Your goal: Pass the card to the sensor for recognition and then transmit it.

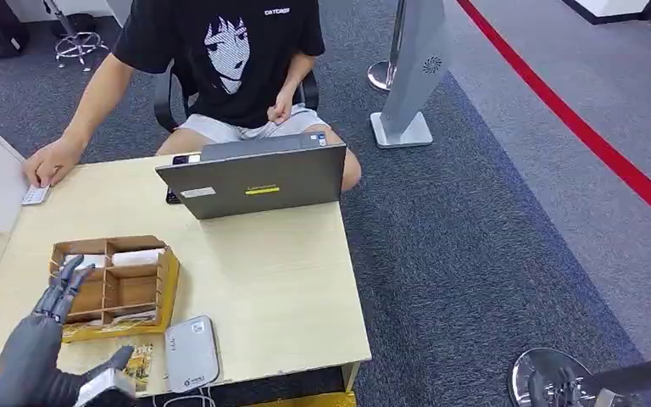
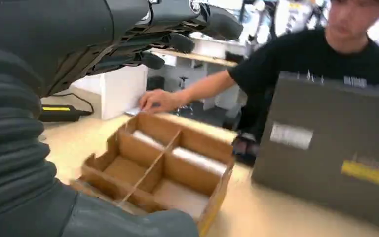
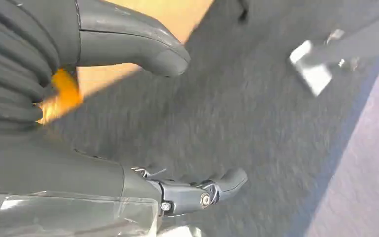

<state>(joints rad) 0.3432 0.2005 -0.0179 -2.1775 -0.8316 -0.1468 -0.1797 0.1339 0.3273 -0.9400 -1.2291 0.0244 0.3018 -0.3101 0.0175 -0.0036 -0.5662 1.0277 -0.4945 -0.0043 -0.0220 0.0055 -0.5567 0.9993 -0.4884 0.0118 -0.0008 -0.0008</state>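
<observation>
Hovering my left hand [image 1: 61, 292] over the near left part of the table [image 1: 280, 288], fingers spread apart and holding nothing, right above the cardboard box [image 1: 114, 284]. That box is split by dividers into compartments: the far ones each have a pale card [image 2: 197, 159] lying in them, and the left wrist view shows at least one near compartment bare on its floor. Can't tell how many cards are stacked in there, too blurry.

Just right of the box, at the near edge, sits the flat grey sensor [image 1: 191, 353]. Between it and my arm there's a small yellowish packet [image 1: 138, 365], partly hidden by my wrist, so I can't make out what it is.

Far side: a grey laptop [image 1: 258, 178] with its lid facing me, a person behind it with a hand [image 1: 49, 161] on a small white thing at the far left.

My right hand [image 3: 128, 118] hangs off the table above the carpet, thumb and fingers apart, nothing in it.
</observation>
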